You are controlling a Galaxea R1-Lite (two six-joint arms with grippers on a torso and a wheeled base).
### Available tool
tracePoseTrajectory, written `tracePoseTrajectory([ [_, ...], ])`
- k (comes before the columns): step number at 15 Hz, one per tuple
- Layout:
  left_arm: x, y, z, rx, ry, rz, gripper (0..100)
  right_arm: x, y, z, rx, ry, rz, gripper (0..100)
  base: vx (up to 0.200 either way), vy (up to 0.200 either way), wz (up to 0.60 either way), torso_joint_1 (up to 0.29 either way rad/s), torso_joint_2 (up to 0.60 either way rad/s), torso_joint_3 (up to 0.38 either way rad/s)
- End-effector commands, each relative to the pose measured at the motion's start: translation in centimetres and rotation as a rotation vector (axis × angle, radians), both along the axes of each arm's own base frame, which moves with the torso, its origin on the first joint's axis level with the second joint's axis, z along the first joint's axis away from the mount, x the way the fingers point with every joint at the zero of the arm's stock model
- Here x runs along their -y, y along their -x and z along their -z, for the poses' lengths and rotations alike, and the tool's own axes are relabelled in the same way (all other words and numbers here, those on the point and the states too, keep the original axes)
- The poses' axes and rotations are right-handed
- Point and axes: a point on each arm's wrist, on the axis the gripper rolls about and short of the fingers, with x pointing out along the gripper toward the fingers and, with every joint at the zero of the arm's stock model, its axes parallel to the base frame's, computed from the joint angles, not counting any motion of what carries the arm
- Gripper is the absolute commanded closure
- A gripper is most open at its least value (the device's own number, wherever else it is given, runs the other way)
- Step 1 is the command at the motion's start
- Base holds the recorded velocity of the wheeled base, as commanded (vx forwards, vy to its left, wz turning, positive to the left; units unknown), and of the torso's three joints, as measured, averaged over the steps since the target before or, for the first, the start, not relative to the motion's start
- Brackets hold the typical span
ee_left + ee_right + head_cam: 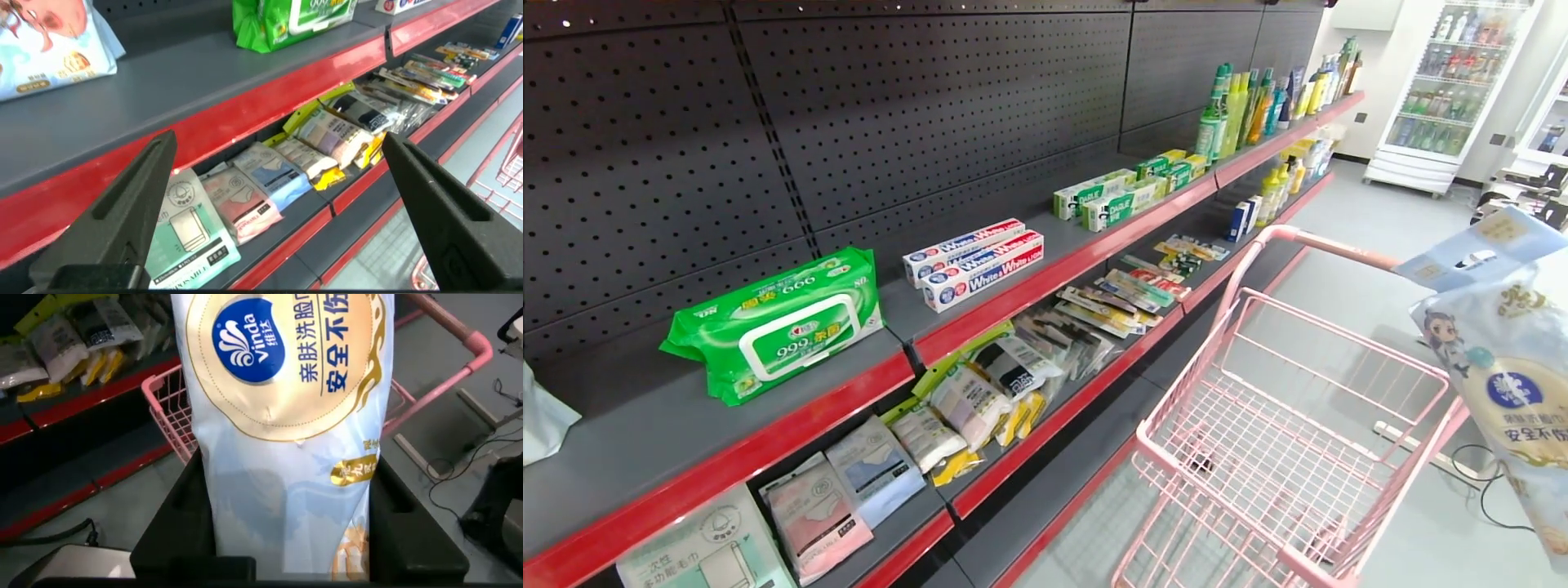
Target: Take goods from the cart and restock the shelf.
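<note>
A: Head view first. What stands there?
B: A metal shelf (645, 433) with flat grey boards, glossy red front lips and a dark pegboard (890, 98) at the back. On the upper board lies a green wipes pack (776, 331), crinkly and pillow-shaped. Farther along are oblong card toothpaste boxes (974, 263). Beside the shelf is the cart (1282, 441), a pink wire-grid basket with a rounded tube handle.
A: And the goods?
B: A soft pack (1511, 384) of pale blue-and-cream film hangs at the right edge, by the cart's rim and well apart from the shelf.
A: Left wrist view?
B: The left claw (279, 143) is spread wide and holds nothing. Its fingers (122, 212) are dark, matte wedges. Past them, flat packets (261, 175) overlap in a row on the lower board. A pale pouch (49, 41) lies on the upper board, near the green wipes pack.
A: Right wrist view?
B: The right claw (286, 514) is clamped on the soft pack, with a black finger (184, 514) pressed to each side of the smooth, plump film. The cart's pink wire shows below it.
</note>
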Motion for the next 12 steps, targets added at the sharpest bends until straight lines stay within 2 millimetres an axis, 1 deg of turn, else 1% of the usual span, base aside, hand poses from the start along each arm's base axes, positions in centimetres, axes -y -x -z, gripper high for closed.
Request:
tracePoseTrajectory([
  [1, 0.0, -0.01, 0.0, -0.001, 0.0, -0.001, 0, 0.03, 0.48, 0.23, 0.014, 0.014, -0.007, 100, 0.0, 0.0, 0.0, 0.163, -0.39, -0.217],
  [12, 0.0, -0.01, 0.0, -0.001, -0.001, 0.0, 0, 0.0, 0.44, 0.51, 0.005, 0.023, -0.017, 100, 0.0, 0.0, 0.0, 0.173, -0.36, -0.192],
])
